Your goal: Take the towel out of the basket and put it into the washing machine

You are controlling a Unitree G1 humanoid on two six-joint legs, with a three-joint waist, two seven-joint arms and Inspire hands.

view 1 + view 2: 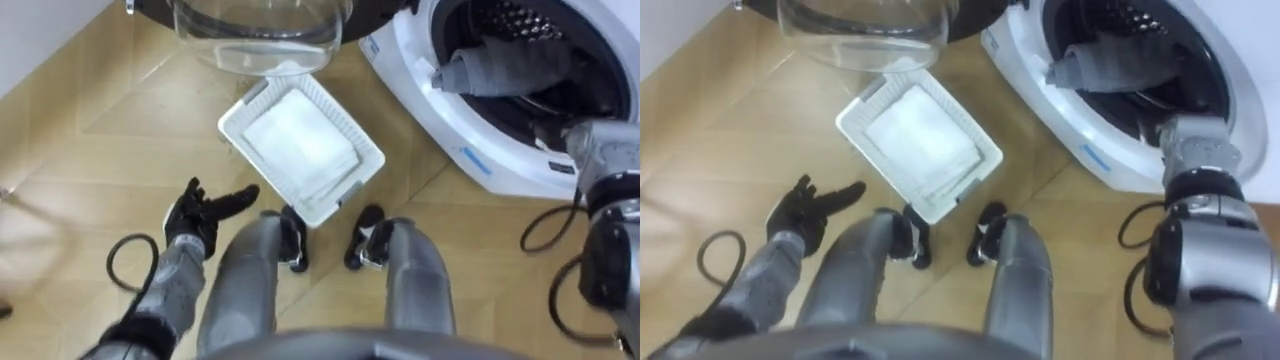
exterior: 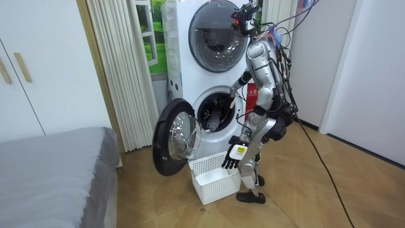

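A grey towel (image 1: 500,65) lies bunched in the mouth of the lower washing machine's drum (image 1: 560,110), partly over the door seal; it appears as the towel (image 1: 1110,60) too. My right forearm (image 1: 605,160) reaches into that opening beside the towel, and the hand's fingers are hidden inside. My left hand (image 1: 205,212) hangs open over the wooden floor, left of my knees, holding nothing. I stand facing the stacked machines (image 2: 215,63), right arm stretched into the lower one.
A white plastic basket (image 1: 368,160) sits on the floor just ahead of my feet. The machine's round glass door (image 1: 260,30) stands open to the left of the basket. A bed (image 2: 57,171) and curtains (image 2: 120,69) are on the room view's left.
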